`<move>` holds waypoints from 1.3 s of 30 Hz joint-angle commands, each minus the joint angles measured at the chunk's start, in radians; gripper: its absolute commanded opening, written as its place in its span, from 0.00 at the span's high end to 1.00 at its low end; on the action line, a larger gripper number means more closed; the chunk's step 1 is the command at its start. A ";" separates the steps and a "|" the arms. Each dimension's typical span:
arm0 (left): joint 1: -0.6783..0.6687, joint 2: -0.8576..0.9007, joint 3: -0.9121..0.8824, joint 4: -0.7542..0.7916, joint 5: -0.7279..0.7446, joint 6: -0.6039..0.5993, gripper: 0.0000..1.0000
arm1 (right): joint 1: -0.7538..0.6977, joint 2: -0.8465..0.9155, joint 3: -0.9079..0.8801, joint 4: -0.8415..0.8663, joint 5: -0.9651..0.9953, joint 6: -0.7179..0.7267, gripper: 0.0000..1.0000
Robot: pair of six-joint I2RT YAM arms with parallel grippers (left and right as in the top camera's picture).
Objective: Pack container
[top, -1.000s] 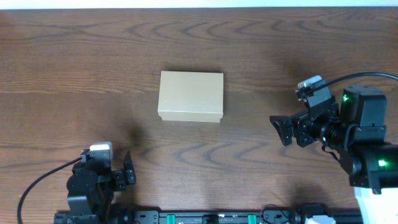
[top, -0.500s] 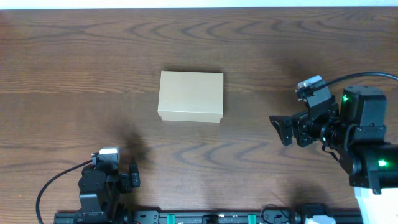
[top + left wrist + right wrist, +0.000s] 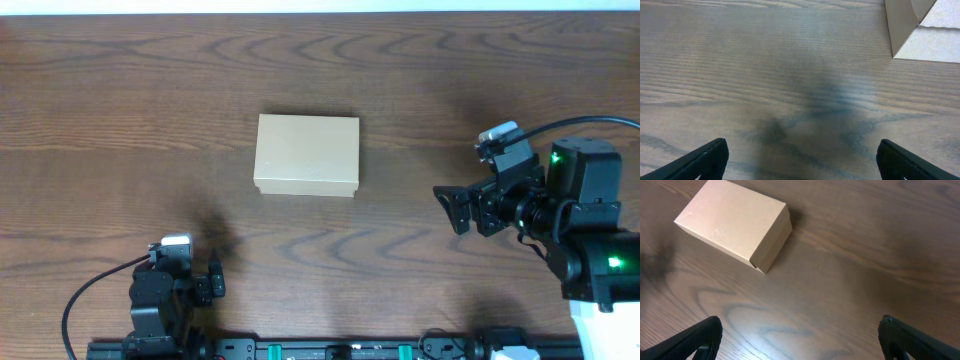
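You had the dark wood-grain table (image 3: 120, 110) filling the overhead view. A black rail (image 3: 330, 350) with green marks ran along its near edge.

Your right arm (image 3: 585, 230) was the biggest thing on the table, standing at the right side with two green lights (image 3: 556, 158) glowing on its body. Your left arm (image 3: 155, 305) sat folded low by the near edge, left of centre.

The container (image 3: 306, 153), a brown cardboard box, lay flat a little left of the table's centre with its lid down. Every face you could see was plain cardboard. It sat well apart from both arms, and only bare wood lay between it and either of them. In the right wrist view it sat at the upper left, one corner turned toward the camera. In the left wrist view only its near corner showed, at the upper right.

Your right gripper (image 3: 450, 208) pointed left toward the box with its jaws spread wide and holding nothing. Its fingers (image 3: 700, 340) stood at the two lower corners of its wrist view. Your left gripper (image 3: 212, 283) was likewise released and empty, fingers (image 3: 705, 157) far apart over bare table.

A black cable (image 3: 85, 295) looped from the left arm, and another (image 3: 590, 120) arched over the right arm.
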 commanded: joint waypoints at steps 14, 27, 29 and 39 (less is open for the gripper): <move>0.000 -0.007 -0.049 -0.037 -0.010 0.003 0.05 | 0.020 -0.175 -0.034 -0.055 0.091 -0.010 0.01; 0.000 -0.007 -0.049 -0.037 -0.010 0.003 0.05 | 0.020 -0.679 -0.700 0.281 0.170 0.141 0.01; 0.000 -0.007 -0.049 -0.037 -0.010 0.003 0.05 | 0.020 -0.748 -0.753 0.283 0.195 0.194 0.01; 0.000 -0.007 -0.049 -0.037 -0.010 0.003 0.05 | 0.020 -0.936 -0.919 0.282 0.252 0.314 0.01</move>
